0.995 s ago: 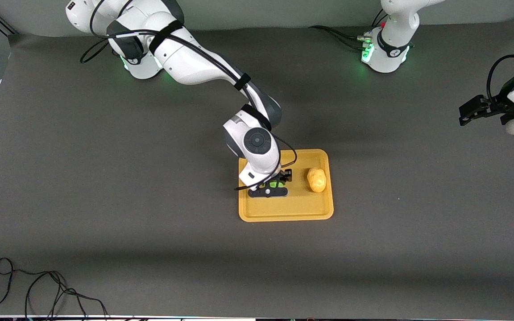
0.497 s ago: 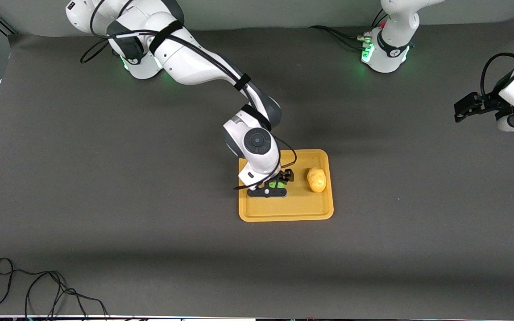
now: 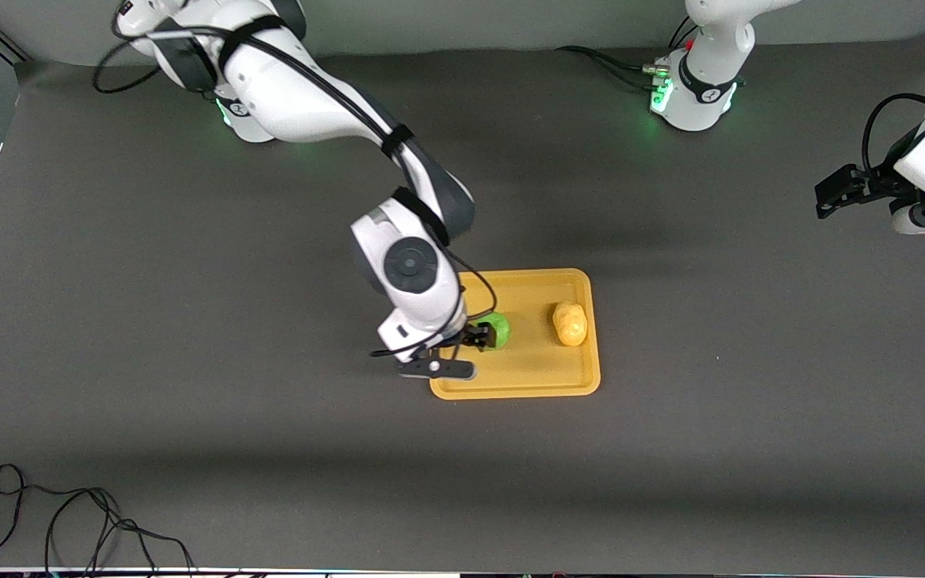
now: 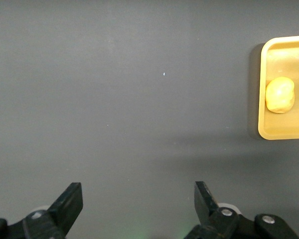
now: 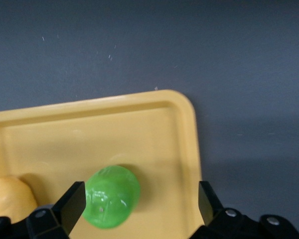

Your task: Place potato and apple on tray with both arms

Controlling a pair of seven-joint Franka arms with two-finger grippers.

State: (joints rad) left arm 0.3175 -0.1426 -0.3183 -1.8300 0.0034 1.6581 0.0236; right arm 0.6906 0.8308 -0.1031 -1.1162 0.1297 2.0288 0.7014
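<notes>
Since the earlier frames the right arm has risen and moved left and slightly down in the front view, and the apple [image 3: 496, 330], which sat hidden between its fingers a second ago, now lies uncovered on the tray floor; the left arm has barely shifted at the right edge of that view. The right gripper [image 3: 466, 337] hangs over the tray's edge at the right arm's end, its fingers spread apart and empty, with the apple just beside one tip in the front view and between the two finger ends in the right wrist view [image 5: 111, 196]. The potato [image 3: 569, 323] rests on the tray near the rim at the left arm's end, well apart from the apple. The left gripper [image 3: 832, 193] waits over bare table at the far right of the front view, fingers wide apart and holding nothing. Both fruits appear to be on the tray, so what remains is mostly a clean retreat. The main risk, I judge, would come only if the right gripper, now well above the apple and rising, came down again and clipped the round, glossy fruit: a nudge could roll it across the flat floor, and the rim is low enough that it might hop out. A finger catching the rim could also drag the light tray and set both fruits sliding.
</notes>
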